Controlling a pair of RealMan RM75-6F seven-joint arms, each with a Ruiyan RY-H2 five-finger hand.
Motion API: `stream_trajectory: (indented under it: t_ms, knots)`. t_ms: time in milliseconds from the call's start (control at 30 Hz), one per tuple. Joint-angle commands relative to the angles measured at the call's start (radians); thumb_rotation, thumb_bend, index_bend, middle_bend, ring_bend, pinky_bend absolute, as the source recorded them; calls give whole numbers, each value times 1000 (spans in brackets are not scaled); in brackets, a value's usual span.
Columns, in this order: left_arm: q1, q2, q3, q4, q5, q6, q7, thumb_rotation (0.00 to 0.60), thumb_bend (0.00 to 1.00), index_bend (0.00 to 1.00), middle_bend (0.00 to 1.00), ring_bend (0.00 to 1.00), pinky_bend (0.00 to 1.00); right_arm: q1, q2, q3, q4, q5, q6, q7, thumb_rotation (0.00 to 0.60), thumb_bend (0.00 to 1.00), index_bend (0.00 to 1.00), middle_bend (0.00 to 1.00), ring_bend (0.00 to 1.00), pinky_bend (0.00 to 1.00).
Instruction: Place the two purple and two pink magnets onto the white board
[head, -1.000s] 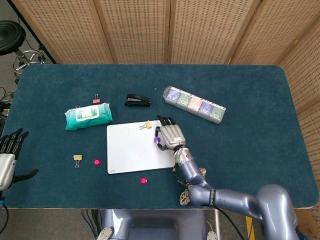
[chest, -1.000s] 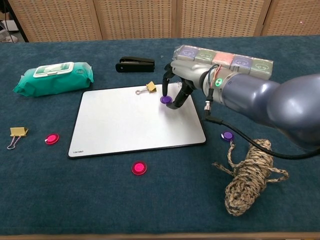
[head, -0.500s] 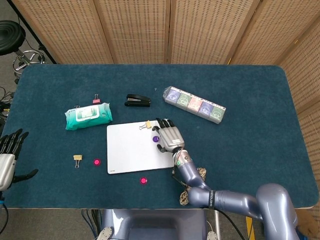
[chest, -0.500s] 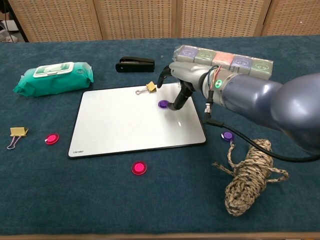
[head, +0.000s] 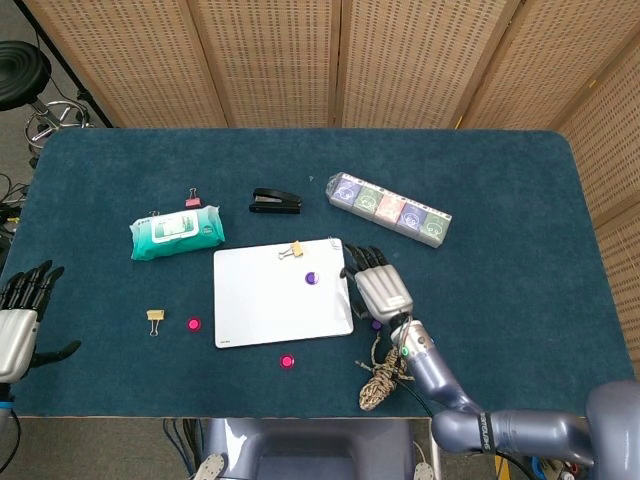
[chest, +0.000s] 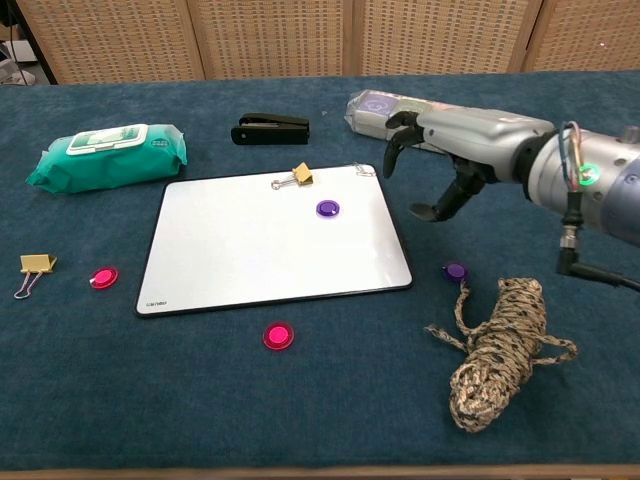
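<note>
Blue felt bench (chest: 120, 400): round purple magnet (chest: 327, 208) now released on flat white board (chest: 240, 250); right robot hand (chest: 440, 165) withdrawn, spread, empty. Second purple magnet (chest: 455, 271) beside rope; pink magnets (chest: 278, 336) off board.

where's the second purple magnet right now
In the chest view it lies on the table off the white board's right edge: the purple magnet, just above the rope coil.

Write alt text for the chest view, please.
The robot's right hand hovers open beside a white board holding one purple magnet. A second purple magnet and two pink magnets lie on the blue table.
</note>
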Motion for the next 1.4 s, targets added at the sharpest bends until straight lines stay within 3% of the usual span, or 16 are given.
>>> stream_trajectory:
  t_ms: [33,333,667,1400]
  knots:
    - [0,-1,1,-1,0,0,3,600,0,0,0,0,0,-33,10,-31,-24,-29,35,-2,600,412,310,0,0,0]
    - [-1,-5,4,1,3,-2,9,600,0,0,0,0,0,-68,-3,-59,-40,20,40,-38,600,411,252,0,0,0]
    - [-1,-6,6,0,7,-3,8,600,0,0,0,0,0,-88,-27,-60,-52,54,60,-72,600,411,333,0,0,0]
    - [-2,-7,10,0,9,-5,13,600,0,0,0,0,0,-132,-90,-68,8,51,53,-70,600,396,313,0,0,0]
